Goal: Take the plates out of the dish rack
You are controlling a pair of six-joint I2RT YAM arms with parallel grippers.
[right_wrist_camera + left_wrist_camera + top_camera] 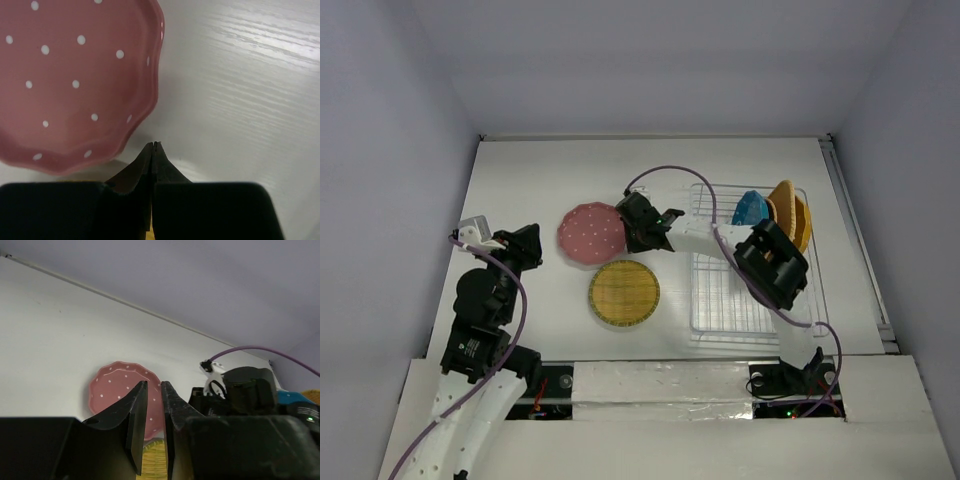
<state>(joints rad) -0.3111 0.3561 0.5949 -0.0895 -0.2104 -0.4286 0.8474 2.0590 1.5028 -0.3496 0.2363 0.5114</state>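
Observation:
The white wire dish rack (pixel 720 290) lies on the right of the table. A teal plate (pixel 751 208) and two orange plates (pixel 788 210) stand on edge at its far end. The pink dotted plate (pixel 588 234) lies flat on the table left of the rack, and the yellow woven plate (pixel 624 292) lies in front of it. My right gripper (pixel 628 232) is shut and empty, its tips (pixel 154 145) just off the pink plate's (pixel 75 80) right rim. My left gripper (pixel 532 242) hovers left of the pink plate (pixel 115 390), jaws (pixel 154 384) nearly shut with a narrow gap, holding nothing.
The right arm's forearm and purple cable (pixel 670 172) cross over the rack's left part. White walls close in the table at the back and sides. A metal rail (pixel 855 240) runs along the right edge.

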